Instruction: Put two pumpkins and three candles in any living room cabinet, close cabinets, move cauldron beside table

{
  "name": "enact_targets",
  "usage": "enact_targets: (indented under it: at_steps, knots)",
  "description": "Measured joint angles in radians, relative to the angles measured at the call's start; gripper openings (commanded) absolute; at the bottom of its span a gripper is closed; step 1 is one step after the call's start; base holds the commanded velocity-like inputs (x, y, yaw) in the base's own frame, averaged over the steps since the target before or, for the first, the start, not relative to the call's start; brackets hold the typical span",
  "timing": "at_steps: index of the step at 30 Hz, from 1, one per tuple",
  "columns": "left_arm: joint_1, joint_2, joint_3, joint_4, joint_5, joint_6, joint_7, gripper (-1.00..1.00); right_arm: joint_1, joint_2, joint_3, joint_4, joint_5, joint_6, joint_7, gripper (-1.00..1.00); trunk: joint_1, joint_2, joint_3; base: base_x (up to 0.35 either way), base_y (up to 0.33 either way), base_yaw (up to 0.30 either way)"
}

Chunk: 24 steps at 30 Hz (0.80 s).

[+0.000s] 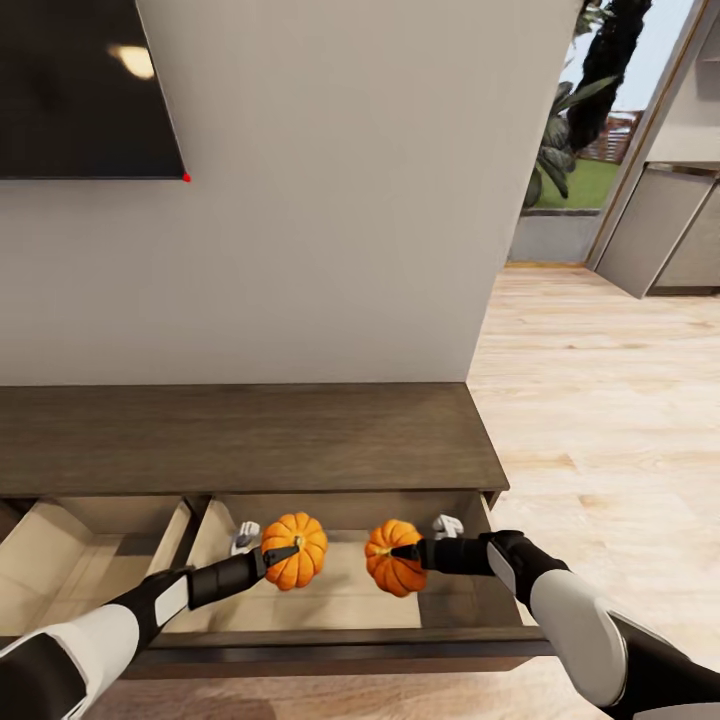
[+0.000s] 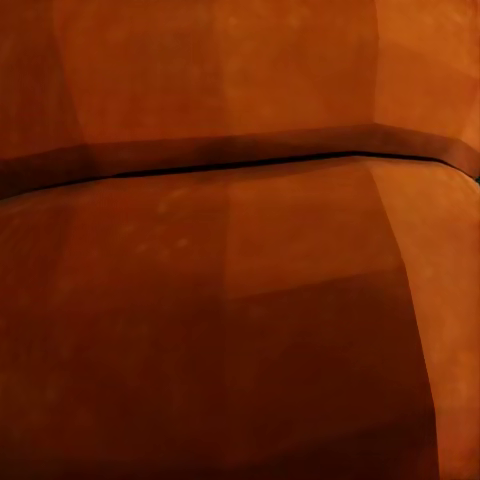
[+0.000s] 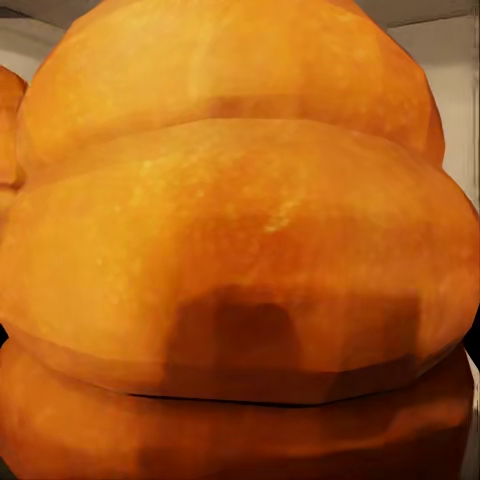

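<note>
- My left pincer (image 1: 268, 557) is clamped on the left pumpkin (image 1: 295, 550), holding it over the open drawer (image 1: 330, 612) of the low brown cabinet (image 1: 240, 438).
- My right pincer (image 1: 408, 553) grips the right pumpkin (image 1: 393, 557) beside it, over the same drawer.
- Both pumpkins look light, rigid and smooth-ribbed; a side grip across the belly seems the safest hold.

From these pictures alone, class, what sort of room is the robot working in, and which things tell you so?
Probably a living room: a dark wall-mounted screen hangs above a long low wooden cabinet, beside a pale wood floor.
</note>
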<state>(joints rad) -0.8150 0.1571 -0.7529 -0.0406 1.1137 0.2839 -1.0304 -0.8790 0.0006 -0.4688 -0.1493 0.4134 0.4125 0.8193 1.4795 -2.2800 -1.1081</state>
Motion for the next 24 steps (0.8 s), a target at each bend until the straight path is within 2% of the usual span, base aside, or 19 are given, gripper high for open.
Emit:
enact_targets:
  at_steps: [6,7,8,10,21,24]
  knots:
    - [0.001,0.000,0.025,-0.034,-0.001,0.034,0.034,-1.00,0.000,-0.003,0.001,-0.001,0.000,0.028,-0.034,-1.00,0.000,0.000,0.000,0.080,-0.005,0.000]
    - [0.000,0.000,0.041,-0.072,-0.001,0.083,0.136,-1.00,0.000,-0.004,-0.005,-0.001,-0.001,0.096,-0.072,-1.00,0.000,0.000,0.000,0.117,-0.017,0.000]
    - [0.001,0.000,0.030,-0.075,0.000,0.086,0.139,-1.00,0.000,-0.003,0.014,0.000,0.011,0.097,-0.074,-1.00,0.000,0.000,0.000,0.075,-0.011,0.000]
    - [0.000,0.000,0.036,-0.075,0.002,0.087,0.139,-1.00,-0.001,-0.004,-0.008,-0.002,-0.007,0.101,-0.073,-1.00,0.000,0.000,0.000,0.031,-0.005,0.000]
    - [0.003,-0.008,0.032,-0.067,0.002,0.092,0.145,-1.00,0.000,0.001,-0.002,-0.005,0.002,0.101,-0.071,-1.00,0.000,0.000,0.000,0.003,0.000,0.003]
    - [0.004,-0.010,0.032,-0.067,0.003,0.095,0.145,-1.00,-0.001,0.001,-0.002,-0.007,0.003,0.102,-0.071,-1.00,0.000,0.000,0.000,0.000,0.000,0.183]
